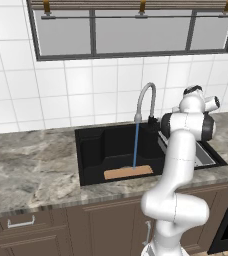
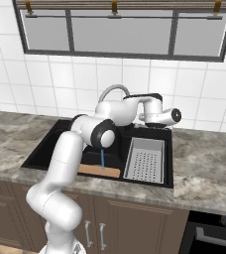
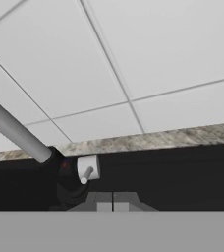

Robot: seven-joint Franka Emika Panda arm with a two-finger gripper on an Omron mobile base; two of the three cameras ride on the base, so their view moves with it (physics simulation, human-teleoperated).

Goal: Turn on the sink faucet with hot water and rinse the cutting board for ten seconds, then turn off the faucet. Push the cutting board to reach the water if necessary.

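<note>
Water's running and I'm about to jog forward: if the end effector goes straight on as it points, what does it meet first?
Probably the black back wall of the sink, just right of the faucet's small handle; depth is unclear.

I'm looking along the hand at the sink faucet [image 3: 16, 132], whose grey spout is running up and off to the left from its dark base, low on the left. A small white handle [image 3: 88, 168] with a short lever is sitting just right of that base, poking toward me. The gripper [image 3: 113, 203] is showing at the bottom with its two tips pressed together, below and just right of the handle. Behind, the marble counter edge [image 3: 148, 140] is crossing under the white tiled wall [image 3: 133, 54], with the sink [image 3: 182, 172] lying black below it.
</note>
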